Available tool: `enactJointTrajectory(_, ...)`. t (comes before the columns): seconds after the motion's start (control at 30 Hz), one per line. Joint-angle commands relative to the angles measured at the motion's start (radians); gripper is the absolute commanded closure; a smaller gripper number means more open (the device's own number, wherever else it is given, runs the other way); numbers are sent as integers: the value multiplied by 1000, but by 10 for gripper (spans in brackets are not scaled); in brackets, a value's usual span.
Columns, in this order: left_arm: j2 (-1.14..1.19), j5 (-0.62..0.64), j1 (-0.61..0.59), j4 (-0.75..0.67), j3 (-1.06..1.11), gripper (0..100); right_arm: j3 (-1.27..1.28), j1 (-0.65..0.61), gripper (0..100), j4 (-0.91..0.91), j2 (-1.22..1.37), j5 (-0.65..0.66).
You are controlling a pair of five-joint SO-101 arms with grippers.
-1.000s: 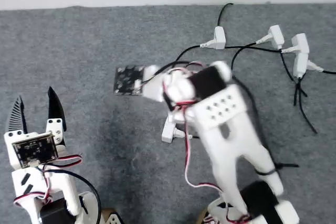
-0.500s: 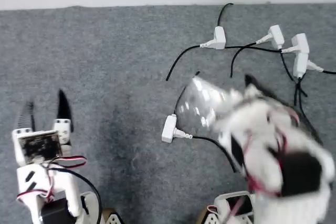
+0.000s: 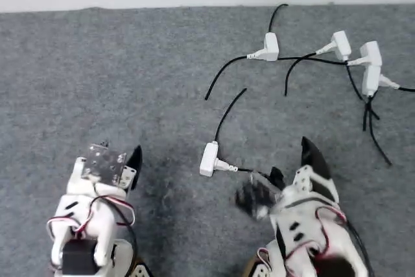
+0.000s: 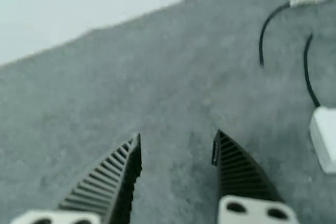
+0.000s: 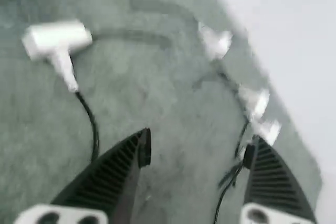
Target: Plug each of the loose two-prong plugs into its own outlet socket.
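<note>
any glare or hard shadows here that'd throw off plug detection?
High view: even, diffuse light; one faint darker patch on the mat left of the near plug; no glare. Left wrist view: wall is bright, no hard shadows on the mat. Right wrist view: near plug reads bright white against the mat, no hotspots.

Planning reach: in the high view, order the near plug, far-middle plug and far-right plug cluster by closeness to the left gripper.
From the left gripper:
1. Near plug, between the arms.
2. Far-middle plug, at the back.
3. Far-right plug cluster, back right.
</note>
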Motion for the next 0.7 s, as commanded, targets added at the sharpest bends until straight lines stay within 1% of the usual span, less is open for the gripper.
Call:
enactJointTrajectory(0.0,-21,-11,3,2,94,775,104,87,721,-171,-1,-129)
enactJointTrajectory(0.13,-21,-14,3,-20,194,775,236,130,721,-208,-65,-324)
enactJointTrajectory(0.3,-21,-11,3,-20,226,775,362,206,721,-216,-56,-489)
enactJointTrajectory(0.4,-21,-11,11,-20,257,773,465,226,721,-217,-56,-532)
enactJointTrajectory(0.47,-21,-11,11,-29,271,773,534,228,721,-222,-56,-531)
enactJointTrajectory(0.53,-20,-14,8,-21,271,773,580,231,721,-265,-56,-528)
enactJointTrajectory(0.67,-20,-15,6,26,271,773,626,229,721,-289,-51,-528)
